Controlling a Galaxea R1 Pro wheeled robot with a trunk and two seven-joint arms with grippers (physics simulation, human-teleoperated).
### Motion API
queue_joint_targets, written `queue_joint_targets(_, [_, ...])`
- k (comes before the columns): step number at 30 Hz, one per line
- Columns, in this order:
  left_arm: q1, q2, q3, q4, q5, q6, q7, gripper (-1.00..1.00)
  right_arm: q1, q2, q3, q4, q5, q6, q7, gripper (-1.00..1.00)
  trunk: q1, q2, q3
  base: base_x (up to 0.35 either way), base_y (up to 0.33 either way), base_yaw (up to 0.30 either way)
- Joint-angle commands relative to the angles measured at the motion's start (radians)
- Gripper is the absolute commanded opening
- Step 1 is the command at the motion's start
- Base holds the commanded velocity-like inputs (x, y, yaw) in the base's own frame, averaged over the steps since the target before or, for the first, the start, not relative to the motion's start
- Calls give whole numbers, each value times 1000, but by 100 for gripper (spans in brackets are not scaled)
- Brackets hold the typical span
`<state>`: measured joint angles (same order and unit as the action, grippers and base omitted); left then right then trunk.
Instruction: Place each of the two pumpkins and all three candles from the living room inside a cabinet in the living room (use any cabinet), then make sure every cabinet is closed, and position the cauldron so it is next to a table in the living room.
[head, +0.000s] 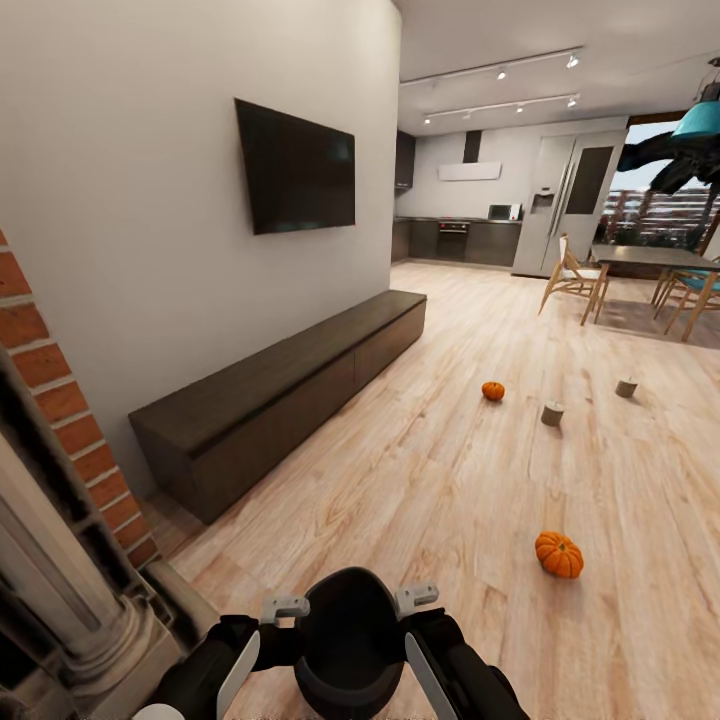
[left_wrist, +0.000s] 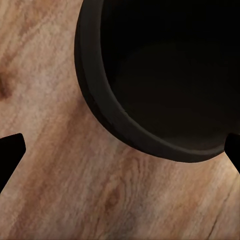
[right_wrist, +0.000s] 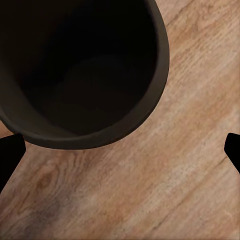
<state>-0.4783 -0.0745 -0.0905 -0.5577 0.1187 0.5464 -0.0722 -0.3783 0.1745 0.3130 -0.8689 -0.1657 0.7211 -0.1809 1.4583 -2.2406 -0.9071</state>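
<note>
While no writing reads anywhere, light wood floor (head: 420, 470) runs past the closed dark cabinet (head: 290, 385) under the TV (head: 297, 168). Two pumpkins (head: 559, 554) and two candles (head: 552, 413) lie scattered, well apart. Cauldron (head: 349, 640) sits between both arms. Left claw (left_wrist: 120, 150) and right claw (right_wrist: 120, 147) gape wide, empty.

Cabinet (head: 290, 395) runs along the left wall under the TV (head: 296, 168). Out on the floor (head: 420, 480) to the right: near pumpkin (head: 559, 554), far pumpkin (head: 493, 391), two candles (head: 552, 413) (head: 626, 388) just right of that. Cauldron (head: 350, 640) sits nearest, between both arms.
</note>
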Motion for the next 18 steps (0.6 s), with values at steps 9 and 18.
queue_joint_targets(9, [0,-1,-4,1,9,6,4,100,-1,0,2,-1,-10,3,-9,100,0,0,-1,50,0,0])
queue_joint_targets(18, [0,-2,-5,4,7,6,5,100,-1,0,2,-3,-10,0,-8,100,0,0,-1,197,0,0])
